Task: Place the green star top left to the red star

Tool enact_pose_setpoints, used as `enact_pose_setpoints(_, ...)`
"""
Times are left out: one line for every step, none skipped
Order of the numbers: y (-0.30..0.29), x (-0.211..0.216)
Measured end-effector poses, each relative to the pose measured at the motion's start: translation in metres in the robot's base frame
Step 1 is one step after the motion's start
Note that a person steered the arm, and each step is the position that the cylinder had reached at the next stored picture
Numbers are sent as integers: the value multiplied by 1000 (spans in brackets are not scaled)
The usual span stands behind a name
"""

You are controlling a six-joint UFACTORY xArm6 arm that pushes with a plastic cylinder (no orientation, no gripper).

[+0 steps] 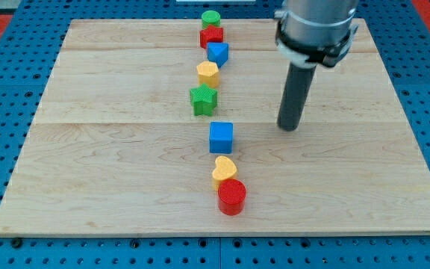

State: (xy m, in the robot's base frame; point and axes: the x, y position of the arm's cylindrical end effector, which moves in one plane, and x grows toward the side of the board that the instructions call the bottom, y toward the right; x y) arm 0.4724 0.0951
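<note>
While my tip (pixel 290 127) sits right of green star (pixel 203 99), no pincer, 8 blocks: 2 green, 2 red, 2 blue, 2 yellow.

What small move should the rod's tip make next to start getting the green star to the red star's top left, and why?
Probably slide my tip toward the view's left and slightly top, to the green star's lower right side. The tip stands apart on the star's right, while the red star lies toward the view's top, with the yellow block between.
</note>
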Motion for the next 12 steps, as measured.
enact_pose_setpoints(-45,33)
enact_pose_setpoints(-74,14)
enact_pose_setpoints(-42,7)
enact_pose_setpoints(-32,-27)
enact_pose_setpoints(-71,-55)
enact_pose_setpoints(-186,-51)
enact_pose_setpoints(-221,-93)
enact_pose_setpoints(-207,-83)
enact_pose_setpoints(-213,-58)
enact_pose_setpoints(-171,-38)
enact_pose_setpoints(-154,-70)
enact_pose_setpoints(-209,-116)
